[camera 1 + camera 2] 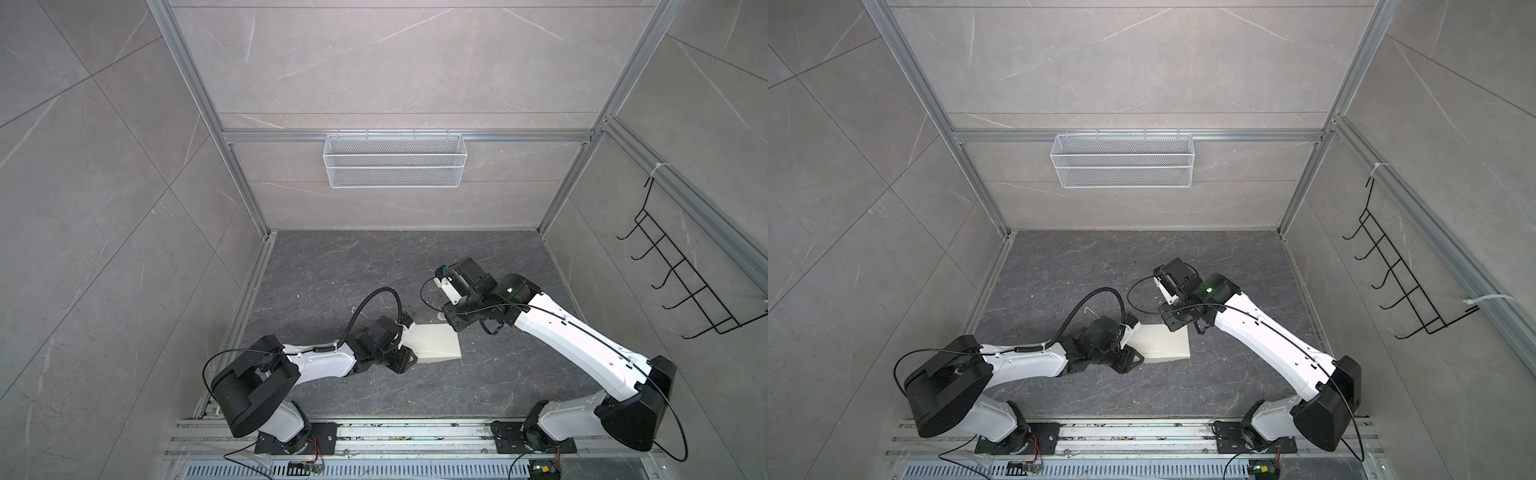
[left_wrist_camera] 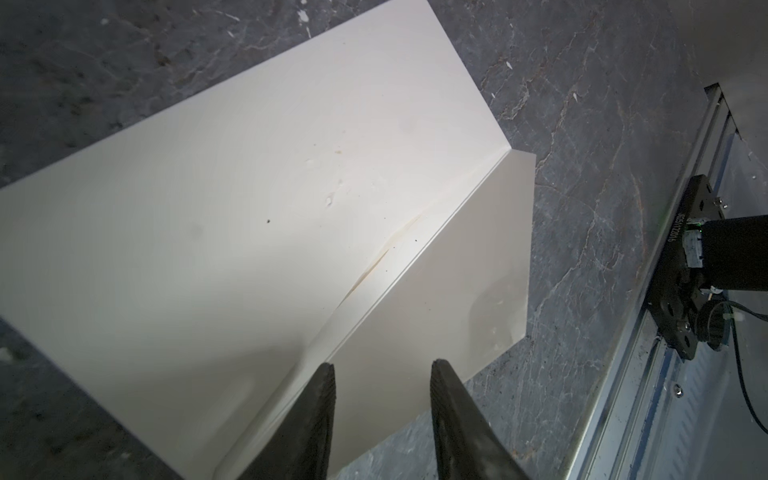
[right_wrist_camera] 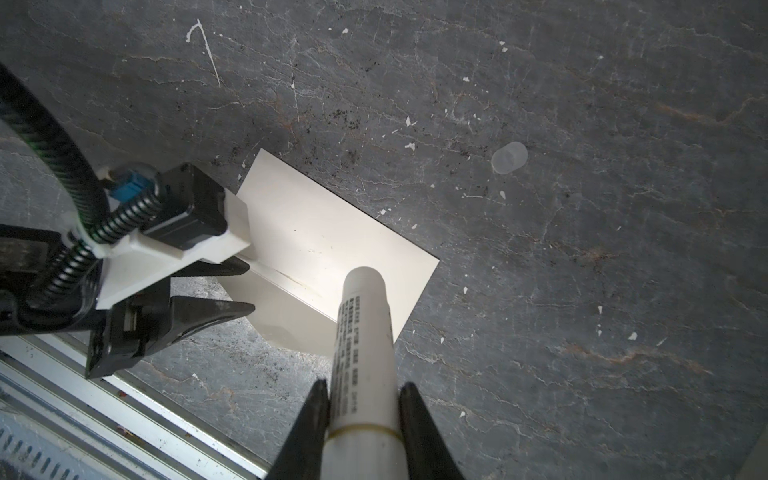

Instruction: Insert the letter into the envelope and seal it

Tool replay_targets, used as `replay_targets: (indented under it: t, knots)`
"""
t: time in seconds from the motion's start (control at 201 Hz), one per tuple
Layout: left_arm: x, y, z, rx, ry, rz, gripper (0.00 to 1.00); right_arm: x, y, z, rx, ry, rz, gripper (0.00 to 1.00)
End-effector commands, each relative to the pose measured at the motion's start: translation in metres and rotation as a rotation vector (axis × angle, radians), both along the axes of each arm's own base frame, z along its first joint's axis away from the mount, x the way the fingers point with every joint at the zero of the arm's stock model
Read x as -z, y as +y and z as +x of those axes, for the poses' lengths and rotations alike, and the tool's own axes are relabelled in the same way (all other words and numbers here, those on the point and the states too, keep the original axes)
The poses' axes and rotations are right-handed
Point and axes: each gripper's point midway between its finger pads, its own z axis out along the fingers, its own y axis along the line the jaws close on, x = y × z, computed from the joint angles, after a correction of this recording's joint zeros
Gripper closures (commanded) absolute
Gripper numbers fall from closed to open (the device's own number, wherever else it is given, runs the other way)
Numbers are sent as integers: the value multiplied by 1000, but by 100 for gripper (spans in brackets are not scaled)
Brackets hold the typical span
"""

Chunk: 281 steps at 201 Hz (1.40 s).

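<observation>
While the top views don't give much detail, they do show the layout. The envelope (image 1: 432,345) lies flat on the dark table (image 1: 332,282) between the two arms. The left gripper (image 1: 405,356) sits low at its left end and the right gripper (image 1: 453,324) hangs over its far right corner. Both top views show the same thing. There's no sign of the letter anywhere on the table, so my guess is it's already tucked inside, but I can't confirm that.

Left wrist view next. The flap (image 2: 457,291) is folded open and tilted up at an angle, inside face up. The left gripper's fingers (image 2: 318,419) are spread apart just over the crease, with nothing pinched between them. It looks to me like it's there to pin or catch the flap so the paper doesn't slide.

The right wrist view is the good one. The right gripper is clamped on a white tube (image 3: 363,332) with printed text, its nose pointing down at the envelope right by the crease. I'm pretty sure that's glue, aimed at where the flap will land. The left gripper's jaws straddle the flap's pointed end with a gap between them. A small see-through disc (image 3: 509,157) lies well apart on the table, maybe the tube's cap.
</observation>
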Motion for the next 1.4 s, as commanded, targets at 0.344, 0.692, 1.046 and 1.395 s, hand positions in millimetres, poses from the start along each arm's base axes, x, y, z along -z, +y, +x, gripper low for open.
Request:
replay_targets:
  t: [0.344,0.692,1.046,1.395]
  knots:
    - [-42,-17,9,-32,-91,-134,61,4,1,-12,-32,58,-4,100]
    - [-48,26,31,-178,-189,-87,72,30,29,-16,-80,127,-104,100]
    - [-24,15,41,-234,-43,-158,91,57,56,-17,-106,192,-160,100]
    - [12,22,49,-332,90,-134,100,79,70,-17,-127,256,-191,100]
